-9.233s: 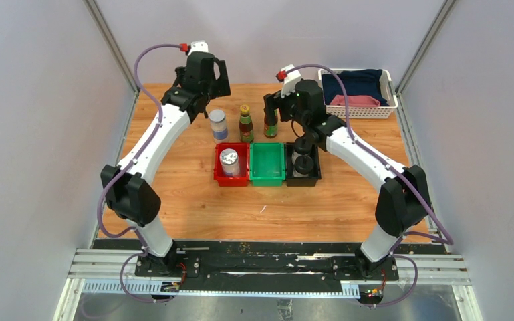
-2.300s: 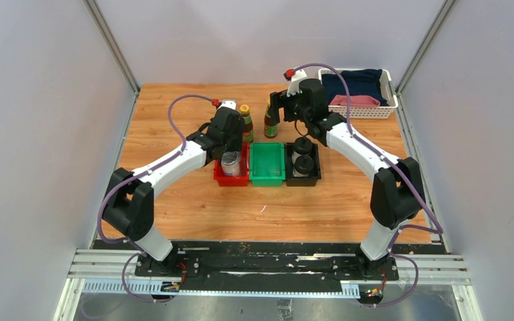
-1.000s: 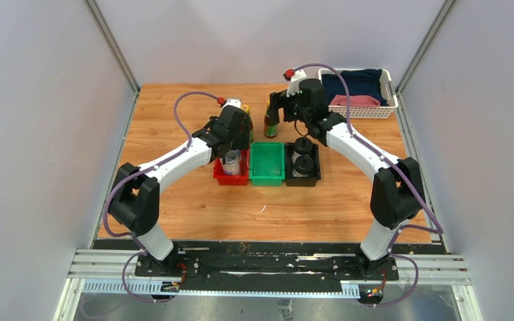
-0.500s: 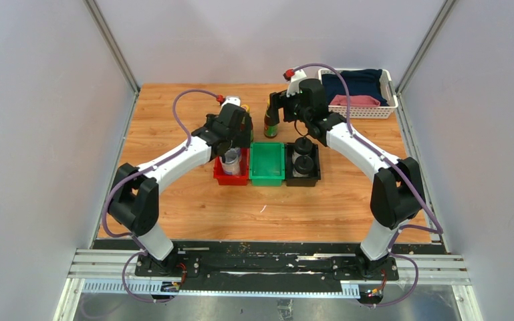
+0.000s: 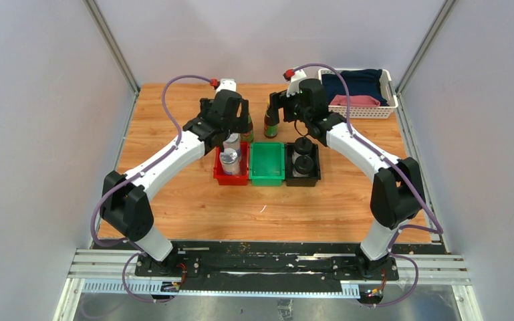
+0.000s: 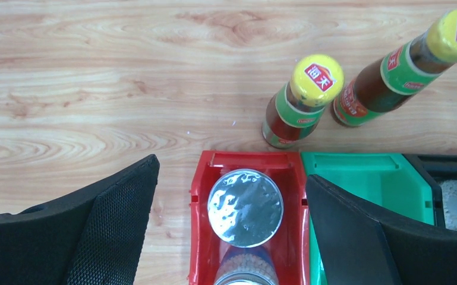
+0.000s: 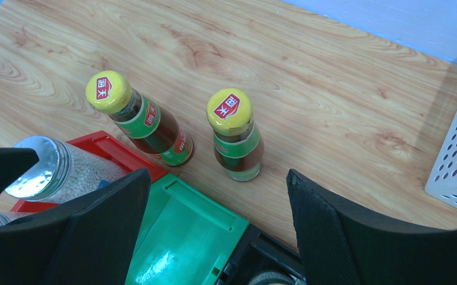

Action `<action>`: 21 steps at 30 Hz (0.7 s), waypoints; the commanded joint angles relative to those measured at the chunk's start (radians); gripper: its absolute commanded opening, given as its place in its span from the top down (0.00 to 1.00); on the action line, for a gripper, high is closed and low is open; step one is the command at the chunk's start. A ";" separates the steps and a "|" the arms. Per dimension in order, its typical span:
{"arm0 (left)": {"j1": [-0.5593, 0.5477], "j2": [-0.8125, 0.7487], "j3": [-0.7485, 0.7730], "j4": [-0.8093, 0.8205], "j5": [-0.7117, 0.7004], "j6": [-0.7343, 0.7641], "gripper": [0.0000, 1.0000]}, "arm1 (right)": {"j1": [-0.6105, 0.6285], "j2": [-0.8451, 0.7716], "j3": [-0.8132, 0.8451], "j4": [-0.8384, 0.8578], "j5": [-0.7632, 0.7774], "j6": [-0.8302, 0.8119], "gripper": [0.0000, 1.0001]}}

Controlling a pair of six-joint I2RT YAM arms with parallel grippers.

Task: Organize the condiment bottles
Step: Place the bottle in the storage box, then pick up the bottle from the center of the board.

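left gripper (image 6: 232, 193) wide open, empty, above silver-lidded jars (image 6: 245, 207) in red bin (image 6: 197, 196) | right gripper (image 7: 217, 199) wide open, empty, over brown bottles (image 7: 235, 133) upright on desk (image 7: 333, 89) behind green bin (image 7: 184, 237) | tip: centre on one neck, descend straight, spare its neighbour

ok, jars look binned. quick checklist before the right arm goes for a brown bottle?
1. Is the left gripper off the silver-lidded jars: ok, open, jaws wide either side of the red bin.
2. Both jars in the red bin: ok.
3. Room in the green bin: ok, nothing in it.
4. Both brown bottles upright on the table behind the bins: ok, standing apart.
5. Is the right gripper open: ok, above the bottles.
6. Its height over them: cannot tell.
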 commanded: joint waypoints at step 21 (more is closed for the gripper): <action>-0.010 0.036 -0.055 0.320 0.119 0.113 0.19 | -0.057 -0.041 -0.018 0.016 0.032 -0.004 0.12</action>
